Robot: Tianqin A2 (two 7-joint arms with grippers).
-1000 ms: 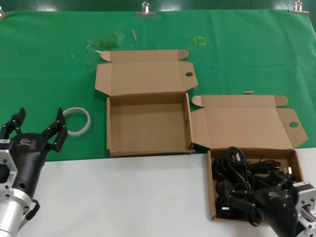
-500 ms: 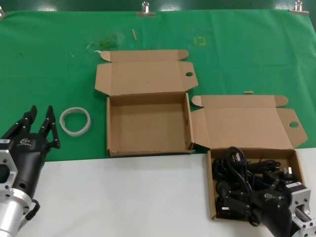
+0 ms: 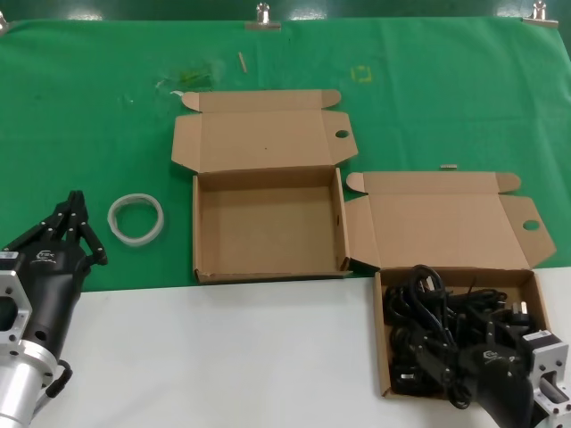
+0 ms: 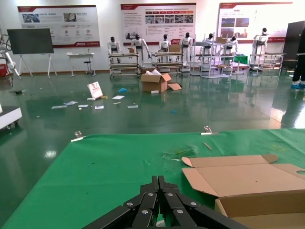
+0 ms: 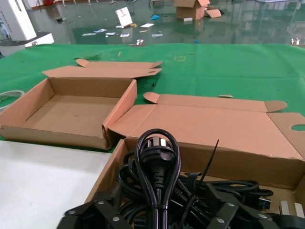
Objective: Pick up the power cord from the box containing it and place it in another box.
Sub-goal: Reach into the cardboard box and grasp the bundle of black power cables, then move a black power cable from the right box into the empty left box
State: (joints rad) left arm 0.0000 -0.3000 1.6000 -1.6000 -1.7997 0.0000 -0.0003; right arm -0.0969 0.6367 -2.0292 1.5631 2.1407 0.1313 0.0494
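Green cloth covered the back of the tabletop (image 3: 428, 98), which bore two shallow brown cardboard boxes: one empty (image 3: 268, 227), one (image 3: 382, 357) filled with tangled black power cords (image 3: 428, 312). Right gripper (image 3: 446, 370) reached in, fingers spread around cords. Left gripper (image 3: 76, 223) hovered, fingers pressed together, near one white ring (image 3: 136, 218).

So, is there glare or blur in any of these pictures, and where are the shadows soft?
Left wrist view: the shiny hall floor mirrors the ceiling lights; the closed left tool is near and slightly soft. Right wrist view: the power cord is sharp, the right tool's fingers blur at the edge. Head view: even light, faint shadow inside the empty box.
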